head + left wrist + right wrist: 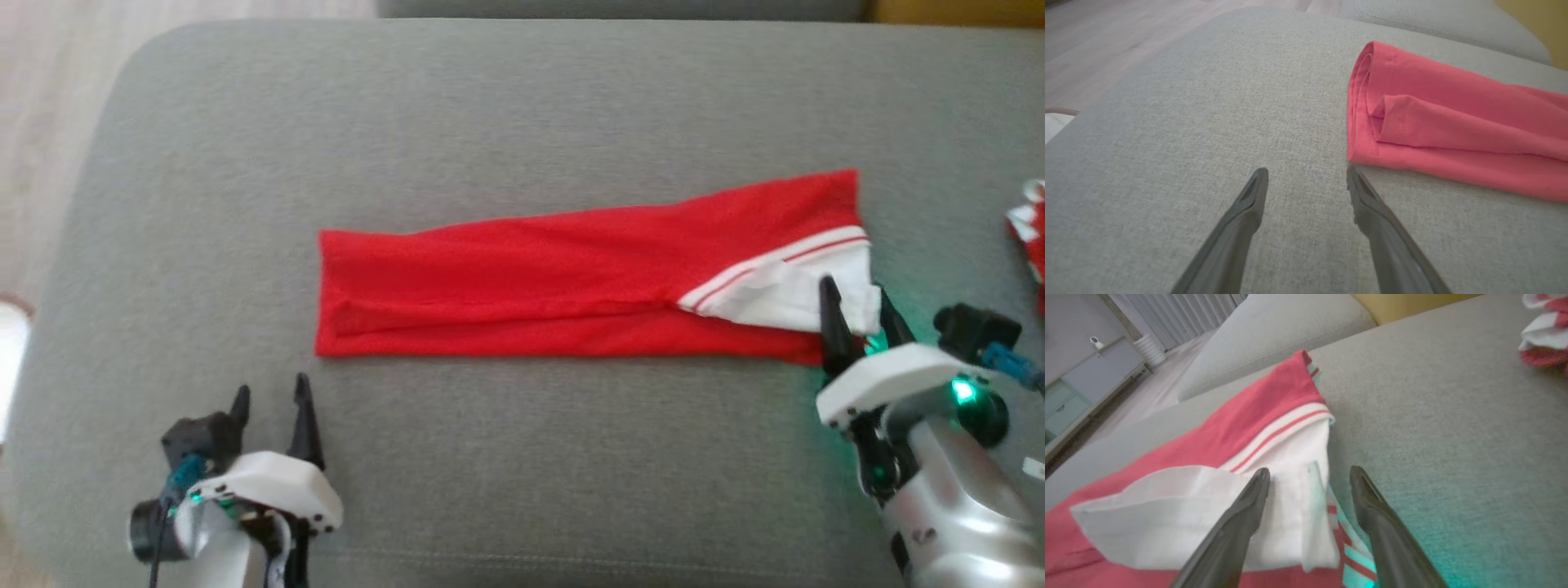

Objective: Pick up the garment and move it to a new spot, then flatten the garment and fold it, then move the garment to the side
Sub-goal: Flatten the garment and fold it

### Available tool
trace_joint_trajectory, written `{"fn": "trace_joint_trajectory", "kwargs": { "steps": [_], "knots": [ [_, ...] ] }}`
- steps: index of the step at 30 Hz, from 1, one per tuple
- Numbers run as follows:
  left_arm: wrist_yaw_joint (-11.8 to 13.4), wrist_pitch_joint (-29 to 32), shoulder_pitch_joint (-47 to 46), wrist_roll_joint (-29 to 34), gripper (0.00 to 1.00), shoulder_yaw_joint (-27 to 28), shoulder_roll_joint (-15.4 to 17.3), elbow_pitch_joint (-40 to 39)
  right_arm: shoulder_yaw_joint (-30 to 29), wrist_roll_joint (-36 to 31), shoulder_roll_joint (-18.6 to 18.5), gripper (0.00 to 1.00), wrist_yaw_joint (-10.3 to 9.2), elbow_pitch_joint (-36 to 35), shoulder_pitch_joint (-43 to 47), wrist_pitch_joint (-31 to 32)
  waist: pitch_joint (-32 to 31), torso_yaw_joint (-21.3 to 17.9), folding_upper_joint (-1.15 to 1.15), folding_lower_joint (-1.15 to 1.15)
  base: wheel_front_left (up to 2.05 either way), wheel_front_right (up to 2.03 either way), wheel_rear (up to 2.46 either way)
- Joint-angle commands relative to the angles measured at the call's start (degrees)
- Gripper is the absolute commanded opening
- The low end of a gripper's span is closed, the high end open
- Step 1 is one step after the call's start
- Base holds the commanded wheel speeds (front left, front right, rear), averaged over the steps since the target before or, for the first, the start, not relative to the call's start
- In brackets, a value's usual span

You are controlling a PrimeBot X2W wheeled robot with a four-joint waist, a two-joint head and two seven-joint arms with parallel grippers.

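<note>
- Head view: garment [571, 286] lies centre on the cushion [522, 106], folded into a long red strip; left gripper [272, 386] at 7 o'clock, jaws apart, empty; right gripper [857, 290] at 4 o'clock, at the strip's white end.
- Left wrist view: strip's end at 2 o'clock, just beside the jaws; nothing between them.
- Right wrist view: jaws wide, astride the white corner, not closed; folding seems half done; next, each gripper likely needs to pinch an end to fold the strip across.
</note>
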Motion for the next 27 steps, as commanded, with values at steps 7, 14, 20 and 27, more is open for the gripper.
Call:
{"fn": "trace_joint_trajectory", "kwargs": {
  "steps": [7, 14, 20, 27],
  "knots": [
    [0.98, -0.71, -1.22, -3.10, 1.00, -3.31, 0.43, -4.36, -1.18, -3.08, 0.80, 1.00, 0.36, 7.67, -4.77, 0.98, 1.06, 4.73, 0.00, 0.01, 0.00, 0.00, 0.00],
    [1.63, -0.71, -1.11, -3.82, 1.00, -5.05, 0.42, -5.29, 2.51, 0.06, 1.95, 0.00, 0.36, 6.96, -4.78, 1.93, 0.82, 3.97, 0.00, 0.01, 0.00, 0.00, 0.00],
    [1.72, -0.71, -1.21, -4.25, 1.00, -6.41, 0.42, -5.52, 1.22, 1.68, -0.77, 0.00, 0.36, 5.91, -5.88, -0.80, -0.05, 2.05, 0.00, 0.01, 0.00, 0.00, 0.00],
    [1.77, -0.71, -1.08, -5.39, 1.00, -8.52, 0.42, -5.03, 3.73, 2.38, -1.68, 0.00, 0.36, 0.34, -7.90, -1.61, -1.06, -0.44, 0.00, 0.01, 0.00, 0.00, 0.00]
  ]
}}
